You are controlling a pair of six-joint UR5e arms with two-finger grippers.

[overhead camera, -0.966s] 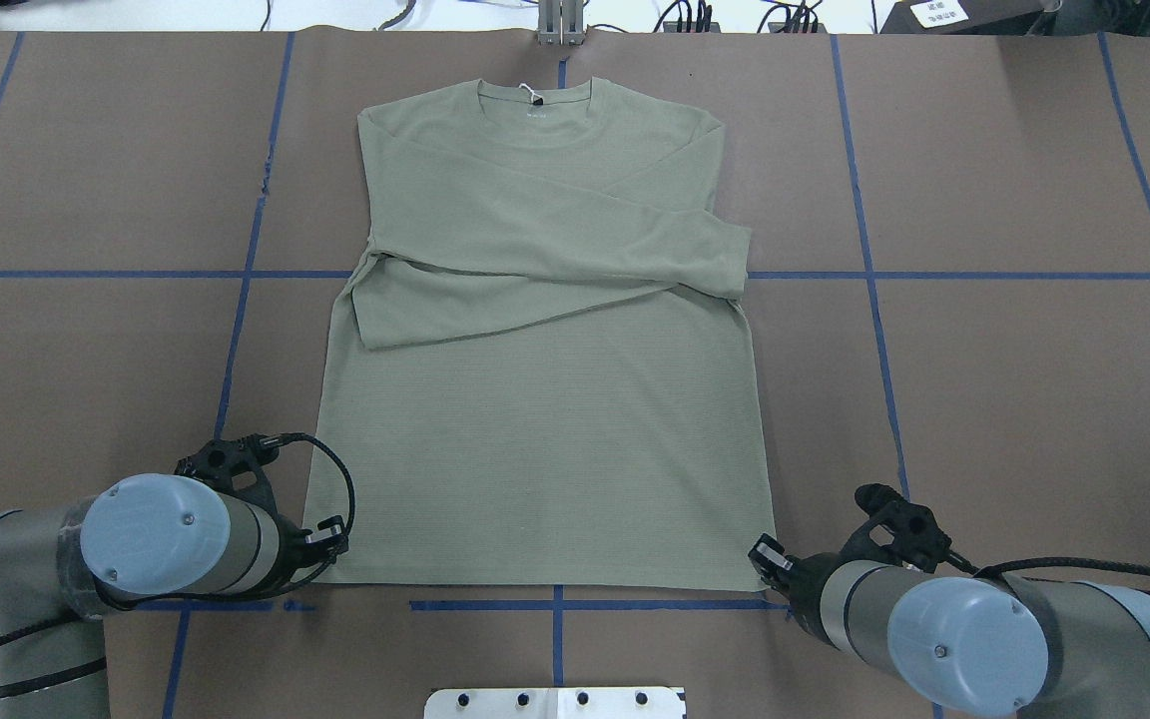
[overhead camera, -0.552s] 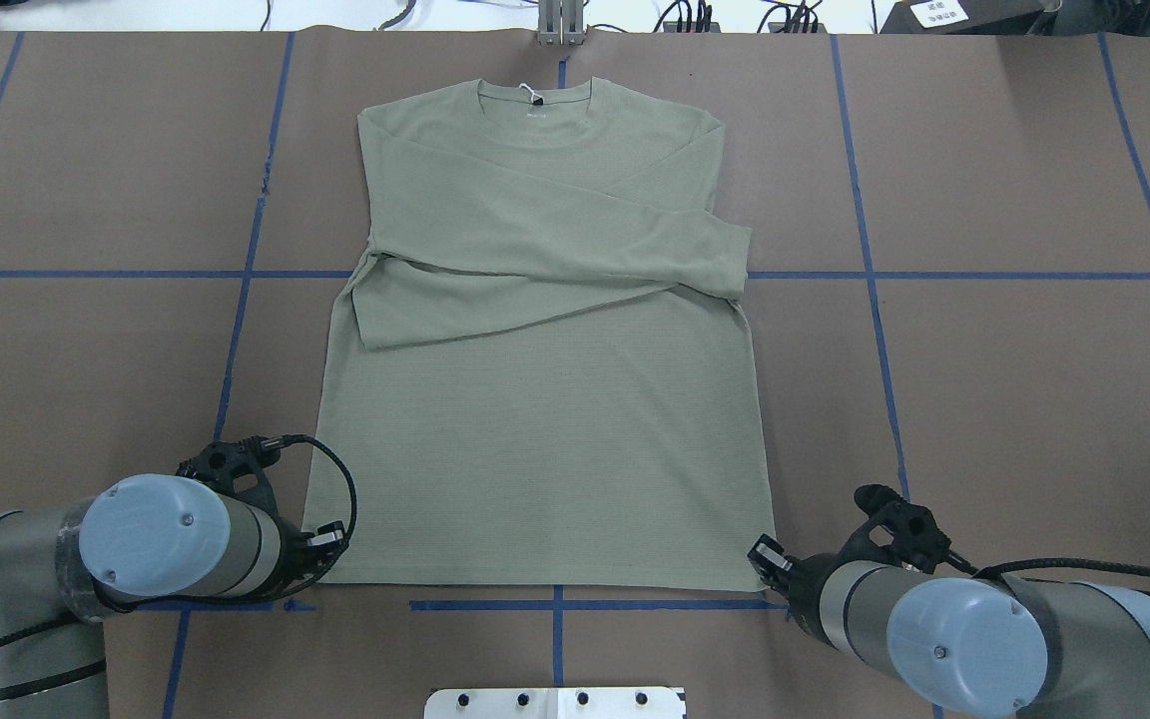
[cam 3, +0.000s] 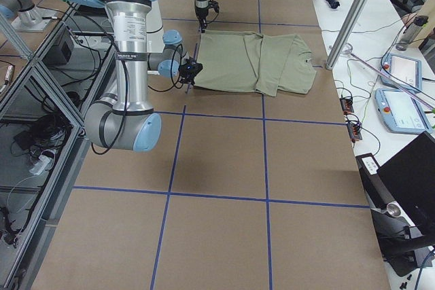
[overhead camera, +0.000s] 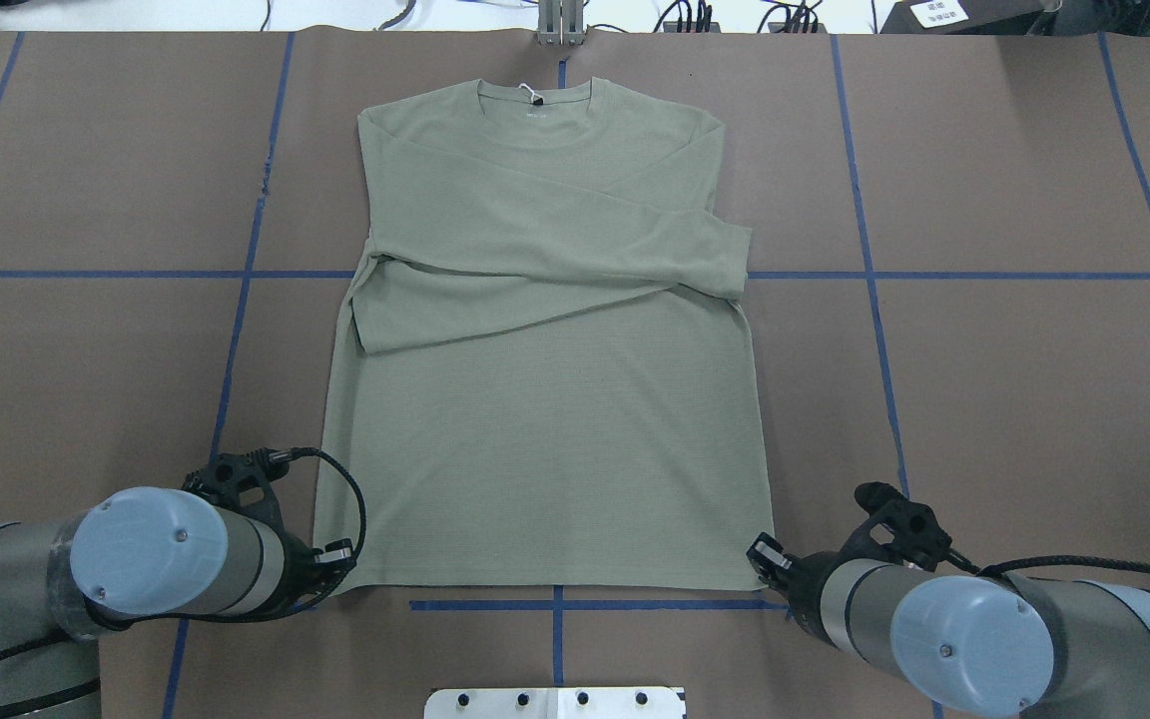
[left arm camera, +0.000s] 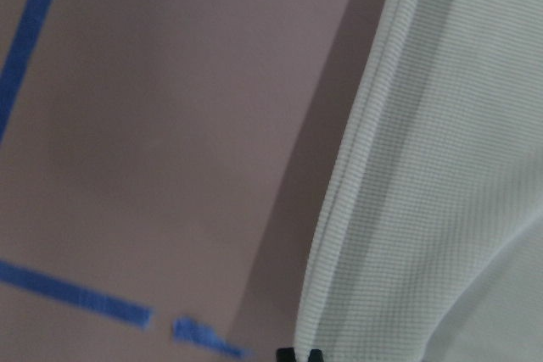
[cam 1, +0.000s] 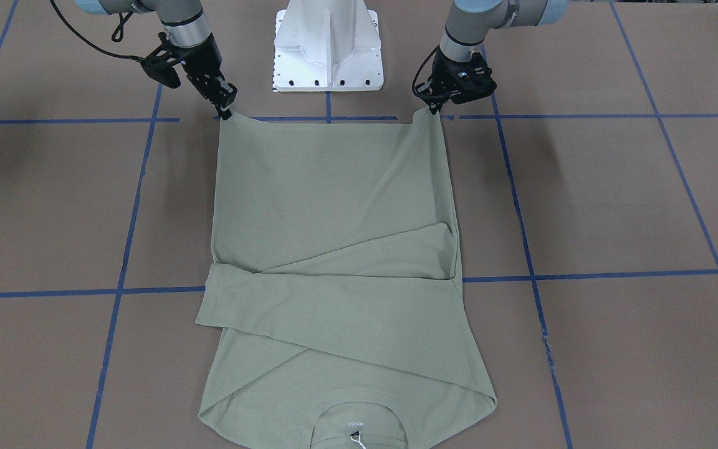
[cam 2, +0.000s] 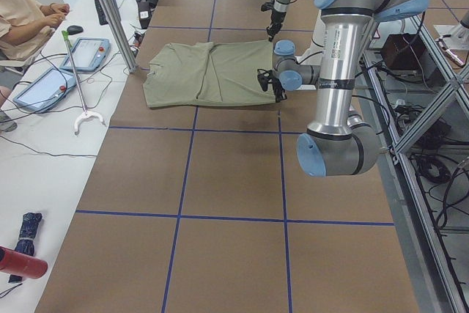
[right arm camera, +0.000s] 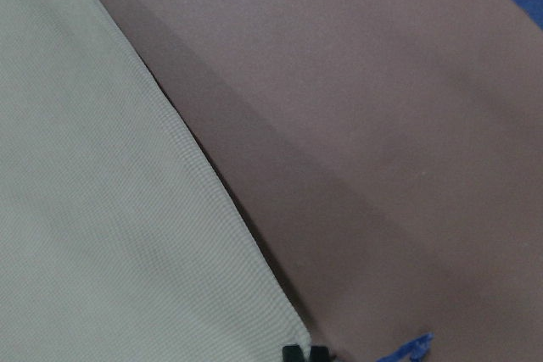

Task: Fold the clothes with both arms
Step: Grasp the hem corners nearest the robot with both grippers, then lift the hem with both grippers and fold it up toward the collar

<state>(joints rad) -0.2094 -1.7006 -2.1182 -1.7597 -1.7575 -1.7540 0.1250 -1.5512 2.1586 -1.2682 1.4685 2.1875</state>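
The sage-green shirt [overhead camera: 545,429] lies flat on the brown table, collar at the far edge, both sleeves folded across the chest. It also shows in the front view [cam 1: 334,206]. My left gripper [overhead camera: 333,565] is at the near left hem corner, which in the front view [cam 1: 435,111] is drawn up into it. My right gripper [overhead camera: 763,569] is at the near right hem corner, also seen from the front [cam 1: 227,113]. Both wrist views show black fingertips close together at the shirt's edge [left arm camera: 441,209] and corner [right arm camera: 102,209]. Both grippers look shut on the hem.
The white pedestal base [cam 1: 328,43] stands just behind the hem, between the arms. Blue tape lines [overhead camera: 236,330] grid the table. A metal post [overhead camera: 561,22] stands beyond the collar. An operators' desk with tablets [cam 2: 44,86] runs along the far side.
My left arm has shifted slightly back toward me and closed on the near left hem corner. My right arm has barely moved.
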